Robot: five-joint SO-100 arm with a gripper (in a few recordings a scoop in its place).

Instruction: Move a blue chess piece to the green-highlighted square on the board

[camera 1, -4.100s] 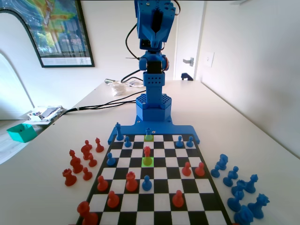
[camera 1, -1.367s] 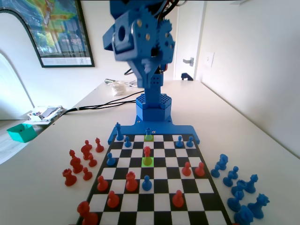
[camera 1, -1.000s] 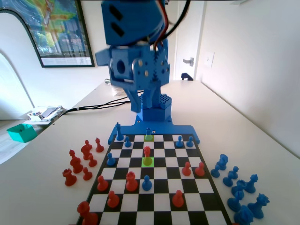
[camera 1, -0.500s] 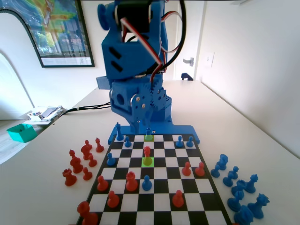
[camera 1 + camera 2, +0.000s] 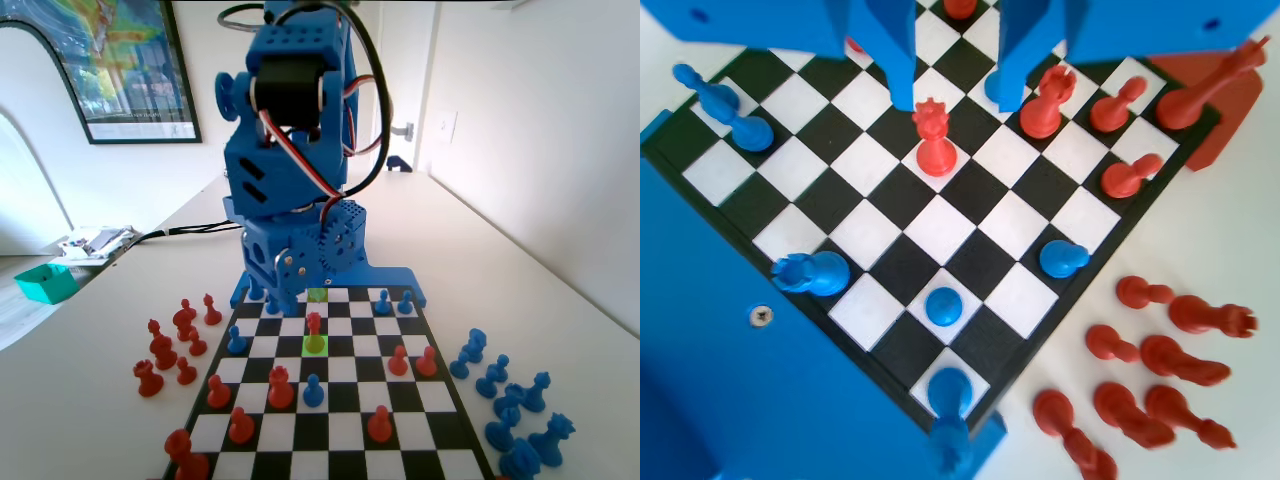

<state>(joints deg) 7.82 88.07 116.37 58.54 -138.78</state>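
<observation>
My blue arm (image 5: 295, 200) bends low over the far end of the board (image 5: 330, 402). The bright green square (image 5: 315, 347) carries a red piece (image 5: 314, 324). Three rows behind it lies a duller yellow-green square (image 5: 318, 295), partly under the arm. In the wrist view my gripper (image 5: 956, 100) hangs open above the board (image 5: 940, 228), with that red crowned piece (image 5: 933, 142) just below the gap. A small blue piece (image 5: 812, 272) stands near the board's lower-left edge, well clear of the jaws. Other blue pawns (image 5: 943, 306) (image 5: 1063, 258) stand close by.
Captured red pieces (image 5: 170, 345) lie off the board on the left of the fixed view, and blue ones (image 5: 500, 390) on its right. More red pieces (image 5: 280, 388) and a blue pawn (image 5: 313, 390) stand mid-board. A teal box (image 5: 45, 282) sits on the floor left of the table, and cables on the table's far left.
The arm has swung down from upright to low over the far end of the board. No piece has moved.
</observation>
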